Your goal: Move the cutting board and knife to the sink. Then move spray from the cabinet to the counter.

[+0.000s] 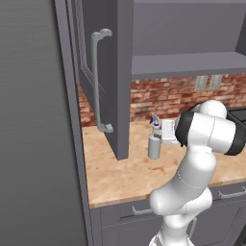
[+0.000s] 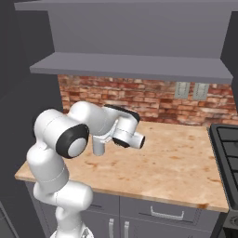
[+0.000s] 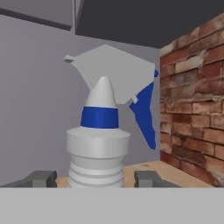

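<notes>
The spray (image 1: 154, 144) is a pale grey bottle with a white trigger head and blue collar. It stands upright with its base at the counter (image 1: 125, 175), beside the open cabinet (image 1: 113, 72) door. My gripper (image 1: 157, 139) reaches in from the right and is open around the bottle's body. In the hand view the spray (image 3: 98, 144) sits between the two fingertips of the gripper (image 3: 95, 178). From the right base view the arm covers most of the spray (image 2: 98, 148). The cutting board, knife and sink are out of view.
The cabinet door with its long bar handle (image 1: 98, 81) hangs over the counter's left end. A grey shelf (image 2: 130, 65) runs overhead. A brick wall (image 2: 153, 102) backs the counter (image 2: 176, 158). A black stove (image 2: 228, 148) lies to the right.
</notes>
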You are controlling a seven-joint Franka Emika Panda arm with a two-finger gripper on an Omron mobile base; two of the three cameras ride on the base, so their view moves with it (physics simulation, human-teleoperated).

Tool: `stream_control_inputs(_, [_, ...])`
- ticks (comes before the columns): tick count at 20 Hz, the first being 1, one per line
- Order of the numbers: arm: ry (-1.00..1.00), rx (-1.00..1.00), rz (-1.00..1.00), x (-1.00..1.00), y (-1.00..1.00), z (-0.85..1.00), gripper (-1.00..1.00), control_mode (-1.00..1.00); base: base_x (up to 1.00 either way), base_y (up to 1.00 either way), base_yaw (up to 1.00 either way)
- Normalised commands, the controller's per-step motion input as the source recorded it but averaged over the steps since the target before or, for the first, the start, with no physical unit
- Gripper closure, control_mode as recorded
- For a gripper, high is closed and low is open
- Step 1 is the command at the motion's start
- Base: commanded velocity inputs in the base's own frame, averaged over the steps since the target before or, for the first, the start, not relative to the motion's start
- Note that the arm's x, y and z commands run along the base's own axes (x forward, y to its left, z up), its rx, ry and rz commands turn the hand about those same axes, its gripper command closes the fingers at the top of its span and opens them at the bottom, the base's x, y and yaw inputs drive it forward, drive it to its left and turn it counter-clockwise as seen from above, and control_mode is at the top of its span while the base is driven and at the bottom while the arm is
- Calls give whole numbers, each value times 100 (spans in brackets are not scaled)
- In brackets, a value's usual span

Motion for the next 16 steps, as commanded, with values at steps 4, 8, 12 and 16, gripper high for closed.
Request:
stream_control_inputs(4, [0,0,0,0,0,-27,100,-100,0,0,0])
stream_control_inputs(8, [0,0,0,0,0,-25,100,-100,0,0,0])
stream_control_inputs(12, [0,0,0,-4,0,-22,-100,-100,0,0,0])
stream_control_inputs(16, [0,0,0,-4,0,-16,-100,-100,0,0,0])
